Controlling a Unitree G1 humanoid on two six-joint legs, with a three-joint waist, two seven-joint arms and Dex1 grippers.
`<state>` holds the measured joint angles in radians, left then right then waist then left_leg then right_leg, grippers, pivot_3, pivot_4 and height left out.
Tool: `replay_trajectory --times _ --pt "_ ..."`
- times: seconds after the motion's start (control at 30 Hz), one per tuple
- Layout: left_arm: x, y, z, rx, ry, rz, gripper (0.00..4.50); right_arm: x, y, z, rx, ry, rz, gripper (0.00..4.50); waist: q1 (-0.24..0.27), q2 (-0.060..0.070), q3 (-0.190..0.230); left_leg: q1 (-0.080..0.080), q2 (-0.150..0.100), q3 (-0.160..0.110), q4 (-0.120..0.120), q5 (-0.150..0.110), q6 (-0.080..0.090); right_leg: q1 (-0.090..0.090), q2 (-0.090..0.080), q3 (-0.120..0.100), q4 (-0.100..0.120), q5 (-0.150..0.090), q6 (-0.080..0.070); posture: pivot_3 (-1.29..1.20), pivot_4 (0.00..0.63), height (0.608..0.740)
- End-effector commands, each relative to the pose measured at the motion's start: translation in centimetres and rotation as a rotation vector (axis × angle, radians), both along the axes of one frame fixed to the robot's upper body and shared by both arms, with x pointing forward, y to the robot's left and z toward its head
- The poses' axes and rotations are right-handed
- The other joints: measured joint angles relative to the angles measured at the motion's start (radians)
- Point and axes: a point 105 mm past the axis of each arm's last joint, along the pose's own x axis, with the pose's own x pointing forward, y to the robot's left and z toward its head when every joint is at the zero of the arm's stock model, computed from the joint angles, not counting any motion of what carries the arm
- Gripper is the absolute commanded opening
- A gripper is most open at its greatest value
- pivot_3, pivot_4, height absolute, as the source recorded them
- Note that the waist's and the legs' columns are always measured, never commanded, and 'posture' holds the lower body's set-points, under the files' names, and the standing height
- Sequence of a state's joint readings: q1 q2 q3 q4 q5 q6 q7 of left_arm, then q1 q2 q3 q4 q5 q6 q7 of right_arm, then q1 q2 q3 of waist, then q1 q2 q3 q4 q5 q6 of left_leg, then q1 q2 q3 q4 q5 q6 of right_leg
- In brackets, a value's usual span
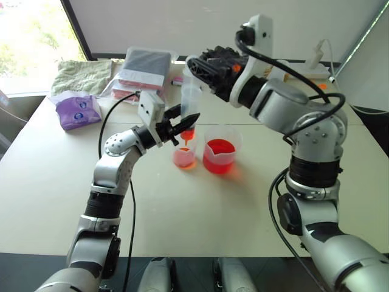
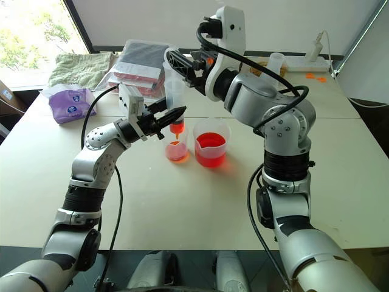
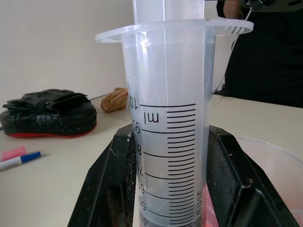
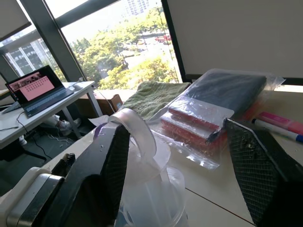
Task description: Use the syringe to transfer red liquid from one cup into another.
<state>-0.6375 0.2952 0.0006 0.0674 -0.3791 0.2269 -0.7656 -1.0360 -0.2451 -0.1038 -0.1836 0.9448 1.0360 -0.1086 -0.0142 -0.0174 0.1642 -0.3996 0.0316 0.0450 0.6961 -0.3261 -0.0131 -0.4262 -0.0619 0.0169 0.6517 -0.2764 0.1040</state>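
Observation:
The syringe stands upright over the small clear cup, its orange tip just above the rim. My left gripper is shut on the lower barrel, one finger on each side. Some red liquid shows in the bottom of the syringe, some in the small cup, and more in the wider spouted beaker just right of it. My right gripper is at the top of the syringe, open, with the plunger's clear head against one finger and the other finger well apart from it.
At the table's far left lie a purple tissue pack, a green towel and bagged packs, with a pink and blue marker beside them. A power strip and a frosted cup stand at the back right.

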Motion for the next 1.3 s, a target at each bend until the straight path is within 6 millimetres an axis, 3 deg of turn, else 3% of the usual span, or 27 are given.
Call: replay_trajectory --times 0.03,0.13,0.5,0.97,1.3 --pt "-0.8 -0.6 1.5 0.003 -0.077 -0.032 1.48 -0.4 0.2 1.6 0.014 -0.057 0.000 1.29 -0.001 0.000 0.000 0.000 0.000 0.000 0.000 0.000 0.000 0.000 0.000 0.000 0.000 0.000 0.000 0.00 0.150 0.740" --pt "-0.8 -0.6 1.5 0.003 -0.078 -0.030 1.48 -0.5 0.4 1.5 0.012 -0.057 0.009 0.05 -0.001 0.000 0.000 0.000 0.000 0.000 0.000 0.000 0.000 0.000 0.000 0.000 0.000 0.000 0.000 0.00 0.150 0.740" --pt "-0.8 -0.5 1.6 0.000 -0.079 -0.026 1.48 -1.2 1.0 0.5 -0.026 -0.035 0.059 0.05 -0.001 0.000 0.000 0.000 0.000 0.000 0.000 0.000 0.000 0.000 0.000 0.000 0.000 0.000 0.000 0.00 0.150 0.740" --pt "-1.5 -1.2 2.6 -0.044 -0.065 -0.092 1.48 -3.9 2.1 -1.2 -0.160 -0.052 0.246 0.05 -0.001 0.000 0.000 0.000 0.000 0.000 0.000 0.000 0.000 0.000 0.000 0.000 0.000 0.000 0.000 0.00 0.150 0.740" --pt "-1.9 -1.3 2.9 -0.049 -0.058 -0.105 1.48 -3.6 2.2 -2.6 -0.202 0.006 0.270 0.05 -0.001 0.000 0.000 0.000 0.000 0.000 0.000 0.000 0.000 0.000 0.000 0.000 0.000 0.000 0.000 0.00 0.150 0.740"
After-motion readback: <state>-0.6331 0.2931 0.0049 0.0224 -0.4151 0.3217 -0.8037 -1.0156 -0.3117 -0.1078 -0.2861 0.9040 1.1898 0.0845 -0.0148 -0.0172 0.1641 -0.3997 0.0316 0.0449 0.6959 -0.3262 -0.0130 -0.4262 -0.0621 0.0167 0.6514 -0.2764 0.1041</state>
